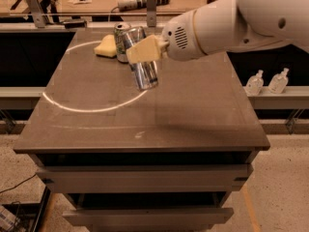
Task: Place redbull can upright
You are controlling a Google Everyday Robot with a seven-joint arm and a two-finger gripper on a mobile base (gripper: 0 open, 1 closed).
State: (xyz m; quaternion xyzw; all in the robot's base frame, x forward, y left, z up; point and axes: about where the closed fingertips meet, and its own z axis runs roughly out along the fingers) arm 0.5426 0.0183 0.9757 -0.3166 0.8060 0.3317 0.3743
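Note:
The redbull can (146,75) is a slim silver can, held in the air above the middle of the brown table (193,115). It leans a little, top end toward the back left, bottom end toward me. My gripper (140,52) reaches in from the right and is shut on the can's upper half. One cream finger (143,50) lies across the can's front; the other finger is hidden behind it. The can's bottom end hangs clear of the tabletop.
A wider white-and-green can (119,37) stands at the back of the table, just behind the held can. A yellow sponge (105,46) lies to its left. A white arc (87,108) is marked on the tabletop. Two small bottles (268,81) stand on a ledge at the right.

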